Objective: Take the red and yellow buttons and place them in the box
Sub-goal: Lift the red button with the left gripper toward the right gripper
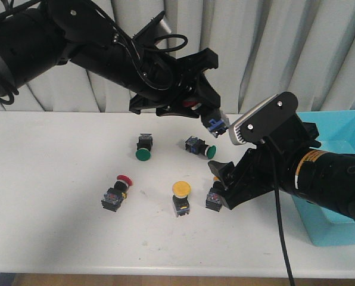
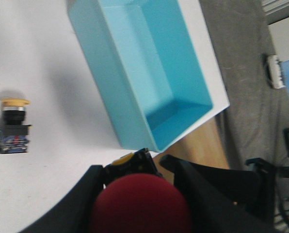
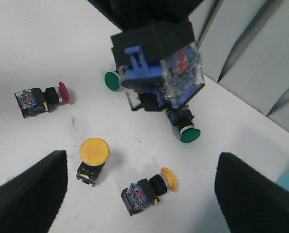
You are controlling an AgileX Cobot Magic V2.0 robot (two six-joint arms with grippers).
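The left gripper (image 1: 208, 116) is clamped on a red button (image 2: 140, 204), carrying it high above the table toward the smooth turquoise box (image 1: 338, 179) at the right edge. The right gripper (image 1: 225, 185) hangs wide open and empty over a yellow button (image 3: 147, 191) near the table's middle, likely to take the red one next; its cap is round, its body blocky.

The shallow turquoise plastic box (image 1: 338, 128) sits at the table's right. Left of it lie five black-bodied push-button switches (image 1: 181, 198): two far, three near. A sixth (image 1: 214, 126) is held above them.
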